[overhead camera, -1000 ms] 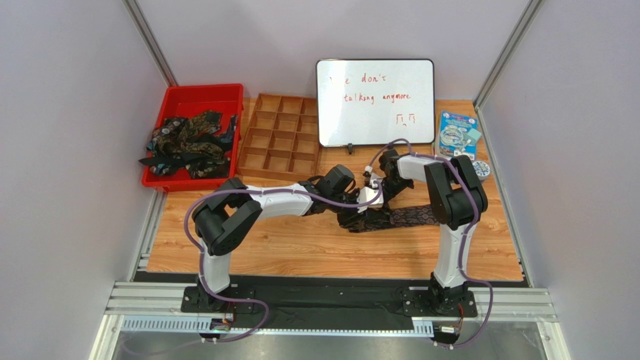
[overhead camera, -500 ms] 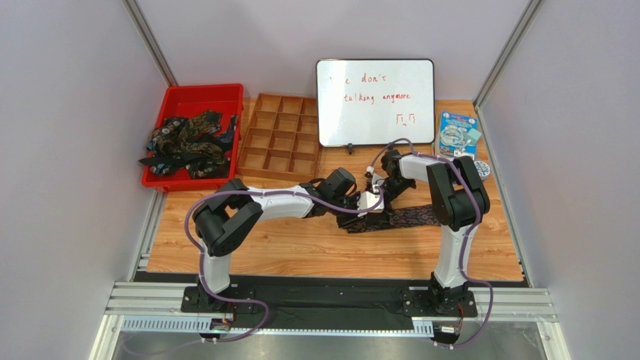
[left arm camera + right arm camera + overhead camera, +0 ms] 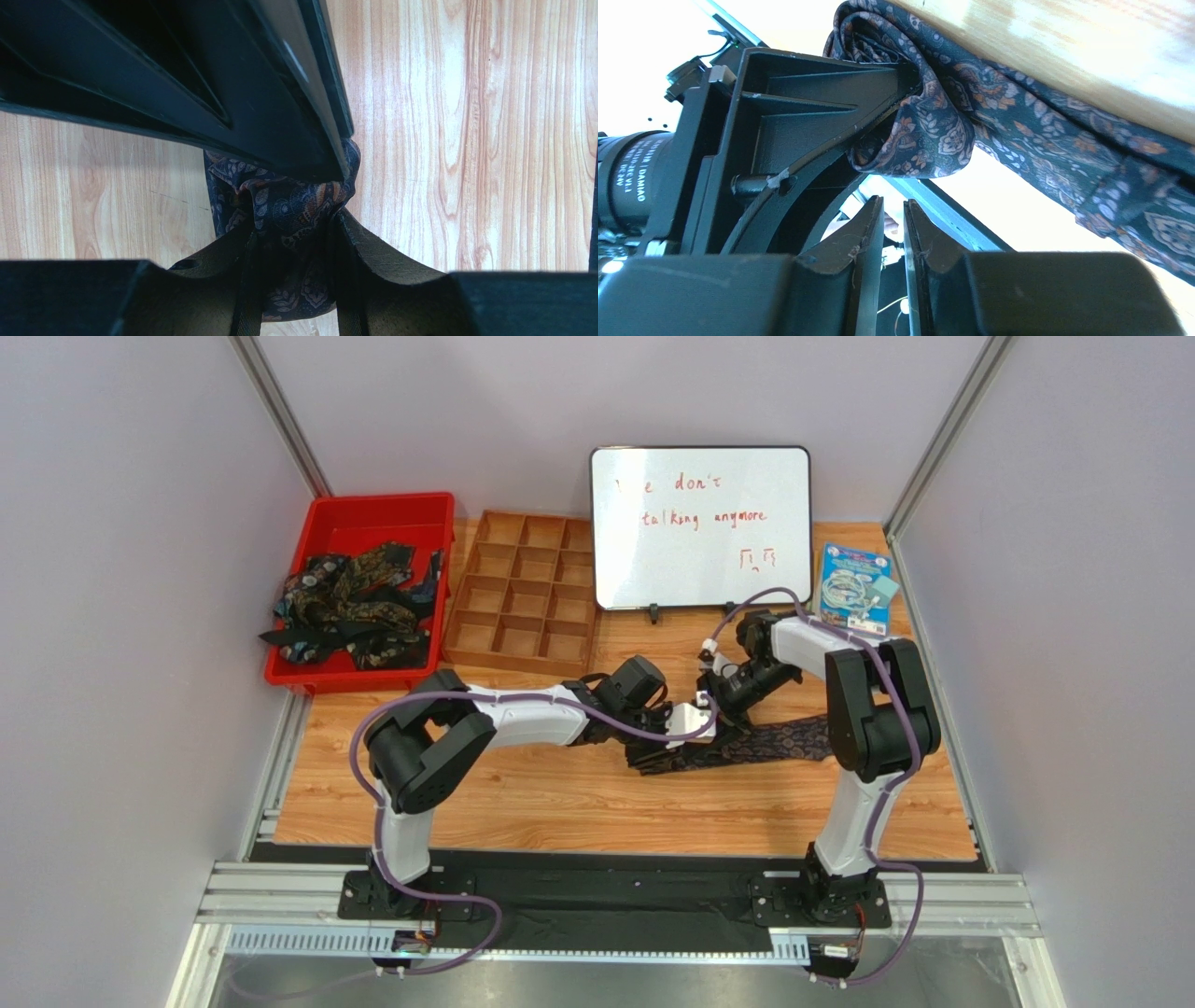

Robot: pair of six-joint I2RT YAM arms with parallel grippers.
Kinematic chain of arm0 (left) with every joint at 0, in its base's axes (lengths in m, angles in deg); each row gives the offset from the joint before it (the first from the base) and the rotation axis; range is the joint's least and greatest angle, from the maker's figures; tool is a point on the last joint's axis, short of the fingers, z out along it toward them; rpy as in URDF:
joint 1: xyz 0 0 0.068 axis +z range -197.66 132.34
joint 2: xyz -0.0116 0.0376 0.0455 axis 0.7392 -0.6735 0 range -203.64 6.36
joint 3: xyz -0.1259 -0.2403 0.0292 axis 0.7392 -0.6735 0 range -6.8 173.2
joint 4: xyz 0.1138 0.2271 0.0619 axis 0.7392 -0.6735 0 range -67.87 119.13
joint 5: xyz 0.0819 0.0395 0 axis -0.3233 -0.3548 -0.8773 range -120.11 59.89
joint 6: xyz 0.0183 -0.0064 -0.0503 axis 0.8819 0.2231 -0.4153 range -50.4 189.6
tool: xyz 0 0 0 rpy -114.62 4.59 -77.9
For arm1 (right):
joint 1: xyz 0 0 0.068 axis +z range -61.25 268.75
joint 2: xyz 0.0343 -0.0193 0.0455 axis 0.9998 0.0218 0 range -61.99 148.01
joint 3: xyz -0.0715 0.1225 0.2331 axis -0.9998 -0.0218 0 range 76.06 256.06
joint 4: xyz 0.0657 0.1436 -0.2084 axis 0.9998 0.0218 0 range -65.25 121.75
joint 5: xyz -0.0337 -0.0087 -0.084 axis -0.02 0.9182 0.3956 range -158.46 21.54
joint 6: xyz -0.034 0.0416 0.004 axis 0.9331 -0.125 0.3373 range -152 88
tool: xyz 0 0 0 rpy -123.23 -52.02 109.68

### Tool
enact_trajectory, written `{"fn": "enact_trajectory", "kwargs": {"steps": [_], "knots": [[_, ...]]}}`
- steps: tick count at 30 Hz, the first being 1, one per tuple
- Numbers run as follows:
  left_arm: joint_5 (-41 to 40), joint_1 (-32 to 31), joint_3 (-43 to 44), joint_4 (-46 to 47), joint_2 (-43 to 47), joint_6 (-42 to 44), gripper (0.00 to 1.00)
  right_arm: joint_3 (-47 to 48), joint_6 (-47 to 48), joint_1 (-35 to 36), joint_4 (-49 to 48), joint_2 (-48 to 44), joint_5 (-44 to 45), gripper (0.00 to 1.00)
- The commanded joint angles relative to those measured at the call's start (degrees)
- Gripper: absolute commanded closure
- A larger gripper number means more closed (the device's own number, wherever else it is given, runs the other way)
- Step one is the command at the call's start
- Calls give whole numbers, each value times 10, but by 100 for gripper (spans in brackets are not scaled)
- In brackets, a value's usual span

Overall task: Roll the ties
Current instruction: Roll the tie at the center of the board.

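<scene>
One tie [image 3: 769, 741] lies near the middle of the wooden surface [image 3: 561, 805], its flat length running toward the right edge. Its other end is bunched into a loose roll. The left wrist view shows the left fingers [image 3: 382, 262] grasping that roll [image 3: 284, 210], with paisley fabric squeezed between them and spilling out on both sides. The right fingers [image 3: 868, 238] hang just beside the roll, on its far side. They are parted by a narrow gap with nothing in it, and the fabric [image 3: 1018, 133] passes clear of their tips.

At the far left corner stands a red tray [image 3: 368, 511] holding a tangled heap of more ties [image 3: 351, 602], some draped over its left rim. Just to its right is a wooden box [image 3: 522, 602] divided into small compartments. A whiteboard [image 3: 701, 525] with red writing stands upright at the far edge. A blue packet [image 3: 853, 585] lies near the far right corner.
</scene>
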Motion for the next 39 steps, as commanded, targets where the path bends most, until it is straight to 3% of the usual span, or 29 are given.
{"fn": "enact_trajectory", "kwargs": {"steps": [1, 5, 7, 18, 25, 28, 33, 39], "knots": [[-33, -1, -19, -92, -41, 16, 78, -7, -42, -8, -34, -44, -29, 78], [-26, -1, -19, -89, -40, 9, 77, -15, -76, 7, -88, -38, -49, 97], [-27, -1, -18, -91, -38, 8, 76, -13, -77, 21, -95, -19, -50, 99], [-24, 1, -37, -83, 15, -2, 68, -39, -97, 24, -168, 83, 81, 100], [-16, 14, -52, -74, 86, -4, 39, -39, -99, 24, -170, 113, 116, 100], [-20, 24, -72, -63, 127, -12, 32, -40, -97, 25, -168, 112, 130, 100], [-18, 28, -99, -51, 158, -17, 27, -37, -88, 29, -164, 115, 142, 100], [7, 28, -97, -11, 127, -48, 25, -38, -91, 34, -166, 114, 152, 100]]}}
